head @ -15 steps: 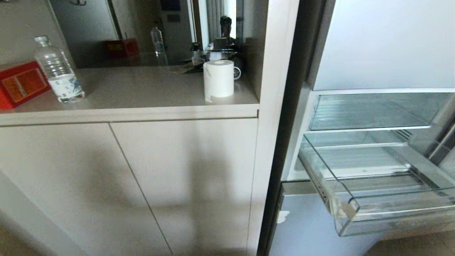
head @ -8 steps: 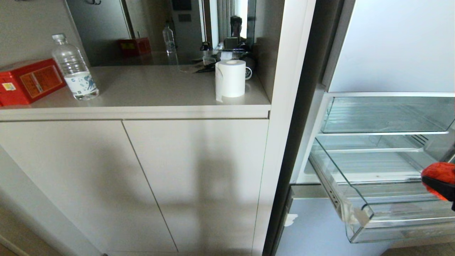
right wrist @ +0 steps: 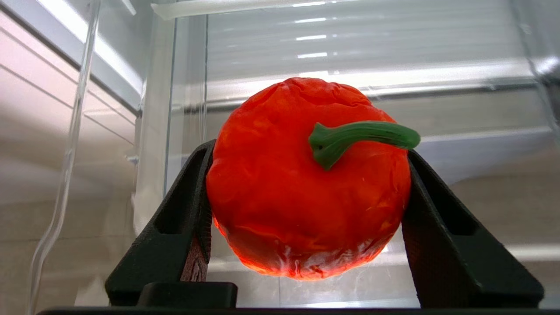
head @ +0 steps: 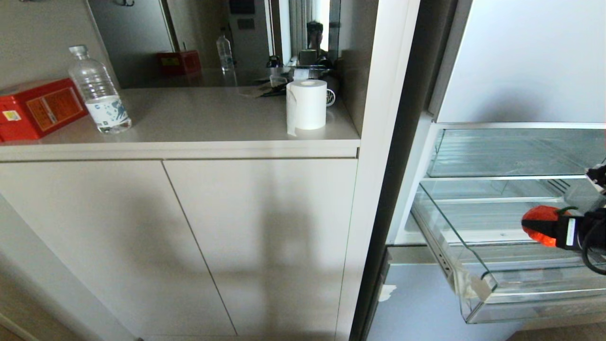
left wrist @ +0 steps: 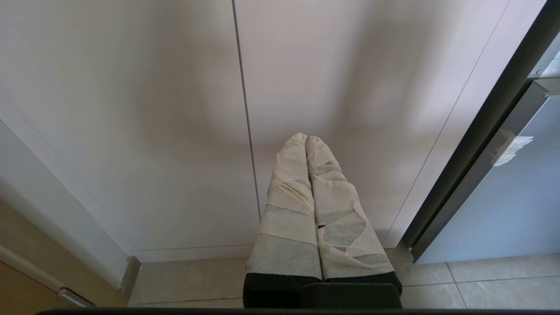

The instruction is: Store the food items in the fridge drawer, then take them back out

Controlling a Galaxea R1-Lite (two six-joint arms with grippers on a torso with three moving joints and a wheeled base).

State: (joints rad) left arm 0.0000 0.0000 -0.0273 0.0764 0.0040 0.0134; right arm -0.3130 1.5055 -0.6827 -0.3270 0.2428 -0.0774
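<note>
A glossy red food item point(right wrist: 306, 197) with a green stem sits squeezed between the black jaws of my right gripper point(right wrist: 310, 151). In the head view the right gripper point(head: 551, 228) carries this red piece point(head: 539, 223) in from the right edge, hanging above the pulled-out fridge drawer point(head: 535, 303). The drawer is clear plastic, with a beige tape scrap point(head: 475, 287) at its front left corner and nothing visible inside. No orange piece is in view. My left gripper point(left wrist: 306, 138), with tape-wrapped fingers, hangs shut low before the cabinet doors.
A clear bin point(head: 511, 151) sits directly above the drawer, under a pale blue fridge door point(head: 525, 61). On the counter to the left stand a paper roll point(head: 307, 104), a water bottle point(head: 99, 97) and a red box point(head: 40, 109).
The camera shifted early in the second, then held still. My right gripper came in from the right edge with the red piece and moved left and slightly down over the drawer.
</note>
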